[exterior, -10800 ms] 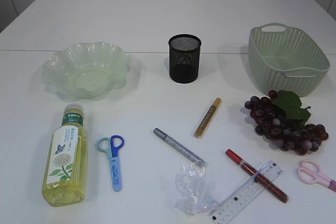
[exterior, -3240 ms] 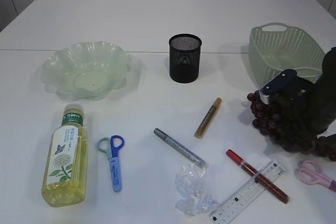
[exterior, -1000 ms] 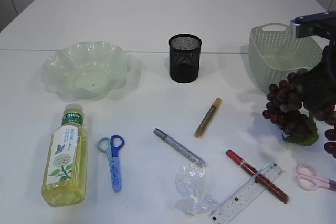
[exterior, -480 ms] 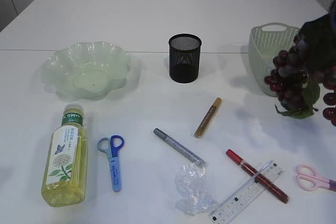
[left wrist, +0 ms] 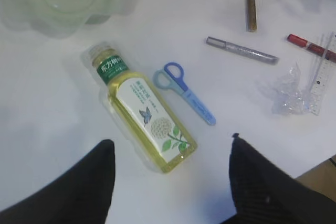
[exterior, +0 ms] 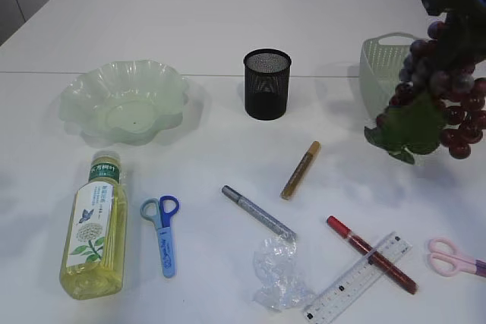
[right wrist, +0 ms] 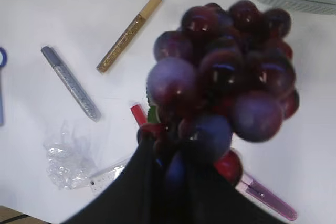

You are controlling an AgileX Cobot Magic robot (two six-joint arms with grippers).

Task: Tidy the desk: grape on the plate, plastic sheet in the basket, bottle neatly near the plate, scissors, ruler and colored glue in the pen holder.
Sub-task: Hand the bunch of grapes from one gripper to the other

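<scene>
My right gripper point(right wrist: 178, 153) is shut on the purple grape bunch point(exterior: 440, 100), which hangs in the air in front of the green basket point(exterior: 380, 73); the grapes point(right wrist: 226, 72) fill the right wrist view. The pale green plate point(exterior: 125, 100) lies at the far left. Near it lie the yellow bottle point(exterior: 95, 225) and blue scissors point(exterior: 162, 233). My left gripper point(left wrist: 170, 156) hovers open above the bottle point(left wrist: 142, 114), apart from it. The black pen holder point(exterior: 267, 85) stands mid-table. Gold glue point(exterior: 301, 170), silver glue point(exterior: 258, 212), red glue point(exterior: 370, 254), the ruler point(exterior: 357, 278) and the plastic sheet point(exterior: 281, 272) lie in front.
Pink scissors point(exterior: 456, 256) lie at the front right edge. The basket's inside holds nothing that I can see. The red glue lies across the ruler. The left arm is outside the exterior view.
The right gripper has lifted the grape bunch higher, from beside the basket's front up to the level of its rim. The items on the table have not moved.
</scene>
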